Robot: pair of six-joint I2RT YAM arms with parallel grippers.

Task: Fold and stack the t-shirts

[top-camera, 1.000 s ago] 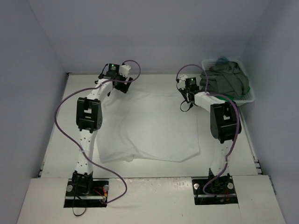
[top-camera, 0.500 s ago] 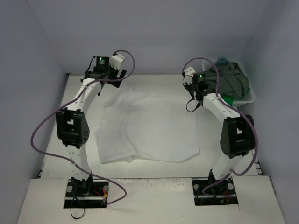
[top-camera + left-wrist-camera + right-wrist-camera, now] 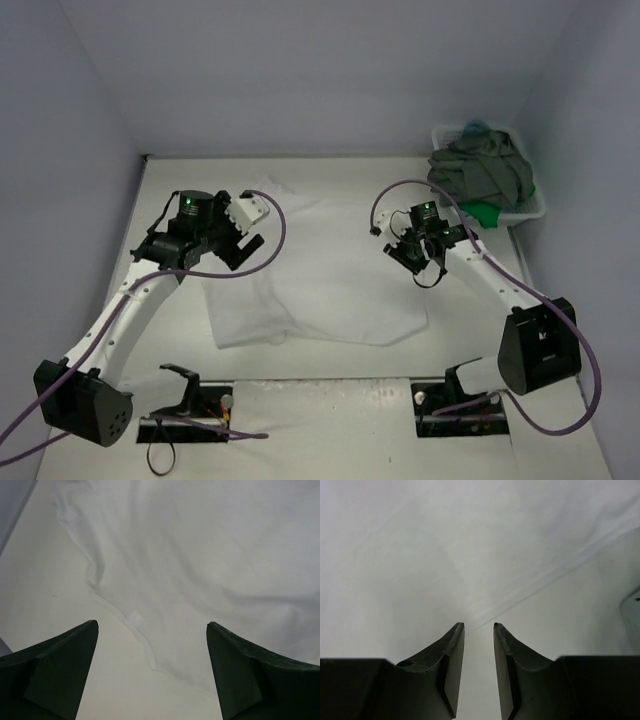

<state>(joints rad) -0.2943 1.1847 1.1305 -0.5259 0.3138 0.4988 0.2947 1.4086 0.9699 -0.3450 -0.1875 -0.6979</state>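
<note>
Left tool [image 3: 152, 624] hovers wide above white t-shirt [image 3: 200, 555].

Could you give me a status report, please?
Left claw wide open, right claw barely open, both empty. White t-shirt spread out, unfolded. Other shirts piled in basket, clear of it.

Overhead and close wrist views share the white t-shirt [image 3: 330, 270].

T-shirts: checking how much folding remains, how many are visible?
3: white t-shirt spread on the table; grey t-shirt heaped in the basket; green t-shirt peeking beneath it. More may be hidden there.
</note>
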